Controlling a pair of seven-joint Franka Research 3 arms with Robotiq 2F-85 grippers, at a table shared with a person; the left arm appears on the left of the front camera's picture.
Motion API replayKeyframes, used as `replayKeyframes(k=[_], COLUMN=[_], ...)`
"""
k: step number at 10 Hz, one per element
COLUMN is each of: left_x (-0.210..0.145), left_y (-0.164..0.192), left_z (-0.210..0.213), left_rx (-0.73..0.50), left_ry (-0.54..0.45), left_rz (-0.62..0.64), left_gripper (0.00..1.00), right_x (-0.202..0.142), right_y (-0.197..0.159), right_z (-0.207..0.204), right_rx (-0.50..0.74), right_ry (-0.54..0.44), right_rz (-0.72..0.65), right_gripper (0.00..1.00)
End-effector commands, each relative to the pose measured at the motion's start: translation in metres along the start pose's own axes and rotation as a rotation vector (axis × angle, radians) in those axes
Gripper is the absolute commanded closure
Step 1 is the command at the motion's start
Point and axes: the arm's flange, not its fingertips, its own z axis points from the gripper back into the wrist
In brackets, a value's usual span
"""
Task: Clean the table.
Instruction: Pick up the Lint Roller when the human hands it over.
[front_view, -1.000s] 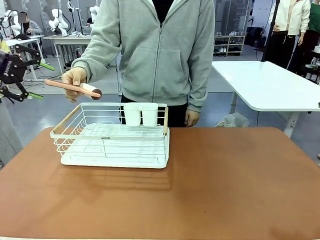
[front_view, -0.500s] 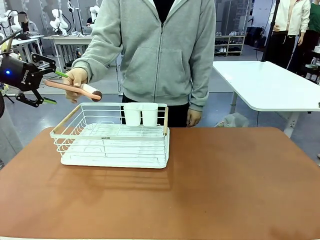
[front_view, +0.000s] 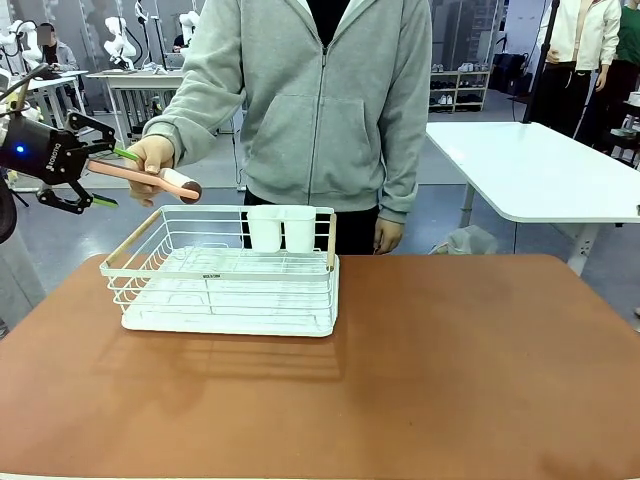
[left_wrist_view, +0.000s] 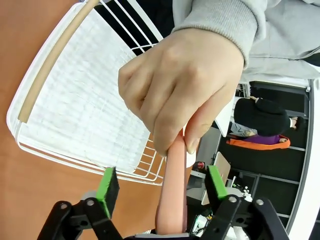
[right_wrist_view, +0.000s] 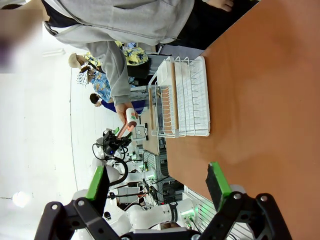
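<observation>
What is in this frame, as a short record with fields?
person's hand: holds out a lint roller by its pink handle
left gripper: jaws either side of that handle, gaps showing, not yet clamped
right gripper: open, holding nothing
rack: white wire, on the table, two white cups at its far side

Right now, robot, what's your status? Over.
Left gripper open, straddling the pink roller handle, person's hand gripping it. Right gripper open, empty. Table has white rack on it.
</observation>
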Motion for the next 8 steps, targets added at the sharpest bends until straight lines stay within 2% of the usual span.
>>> replayKeyframes(k=[1, 2, 3, 4, 5, 6, 7, 8], left_x=[0.0055, 0.0055, 0.0059, 0.0054, 0.0058, 0.0060, 0.0053, 0.0047], left_y=[0.0012, 0.0005, 0.0004, -0.0001, -0.0021, -0.0027, -0.0032, -0.0024], left_z=[-0.0044, -0.0039, -0.0037, -0.0034, -0.0014, -0.0011, -0.0009, -0.0014], left_rx=[-0.062, -0.073, -0.078, -0.099, -0.114, -0.117, -0.119, -0.120], left_ry=[-0.051, -0.065, -0.071, -0.054, -0.081, -0.094, -0.094, -0.091], left_rz=[-0.026, -0.035, -0.033, -0.004, -0.024, -0.031, -0.036, -0.034], left_gripper=[0.38, 0.44, 0.57, 0.63, 0.57, 0.82, 0.76, 1.00], right_x=[-0.0037, -0.0037, -0.0037, -0.0037, -0.0037, -0.0037, -0.0037, -0.0037], right_y=[0.0027, 0.0027, 0.0027, 0.0027, 0.0027, 0.0027, 0.0027, 0.0027], right_z=[-0.0004, -0.0004, -0.0004, -0.0004, -0.0004, -0.0004, -0.0004, -0.0004], right_rx=[0.008, 0.008, 0.008, 0.008, 0.008, 0.008, 0.008, 0.008], right_ry=[-0.005, -0.005, -0.005, -0.005, -0.005, -0.005, -0.005, -0.005], right_rz=[0.001, 0.001, 0.001, 0.001, 0.001, 0.001, 0.001, 0.001], right_gripper=[0.00, 0.00, 0.00, 0.00, 0.00, 0.00, 0.00, 0.00])
